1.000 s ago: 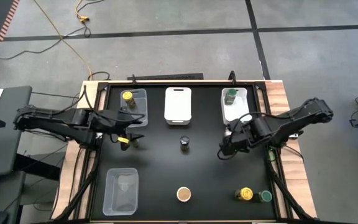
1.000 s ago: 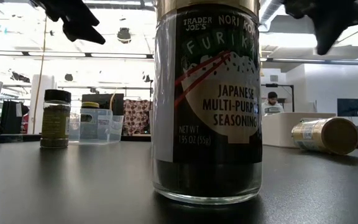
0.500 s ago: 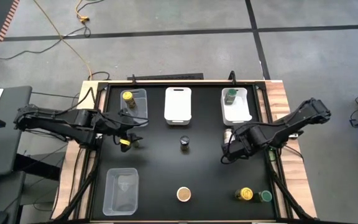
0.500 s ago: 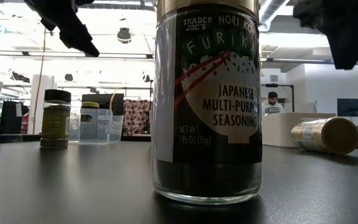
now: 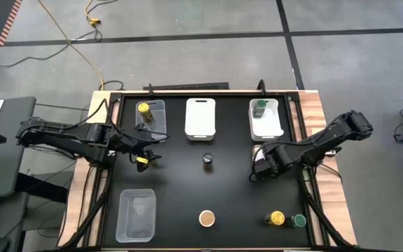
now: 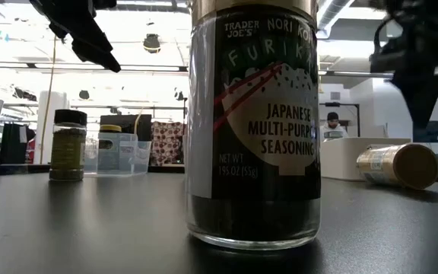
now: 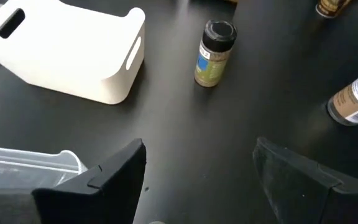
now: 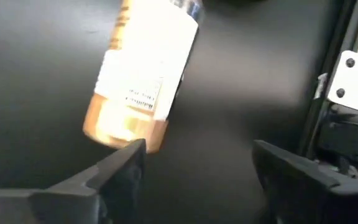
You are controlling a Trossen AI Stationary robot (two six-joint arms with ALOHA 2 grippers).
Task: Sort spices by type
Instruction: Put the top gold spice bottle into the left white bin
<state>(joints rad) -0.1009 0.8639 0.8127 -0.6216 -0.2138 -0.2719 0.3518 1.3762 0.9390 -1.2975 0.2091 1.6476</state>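
Observation:
A spice jar [image 8: 143, 74] with a white label and a tan cap lies on its side on the black table, also in the low view [image 6: 398, 165]. My right gripper [image 8: 194, 152] hangs open just above it, pointing down, fingers clear of it. My left gripper [image 7: 197, 155] is open and holds nothing, raised near the clear far-left bin [image 5: 150, 117]. A dark-topped jar [image 5: 208, 162] stands mid-table. A tan-topped seasoning jar [image 5: 206, 218] stands at the near edge. Yellow-topped [image 5: 277, 218] and green-topped [image 5: 299, 221] jars stand near right.
A white bin [image 5: 200, 117] stands far centre. Another white bin [image 5: 266, 124] at the far right holds a green-topped jar [image 5: 259, 107]. The far-left clear bin holds a yellow-topped jar [image 5: 143, 109]. A clear bin [image 5: 136, 213] sits near left. A person [image 6: 333, 125] is in the room behind.
My right gripper has come down toward the lying jar and has opened; it was shut before. The jars have stayed where they were.

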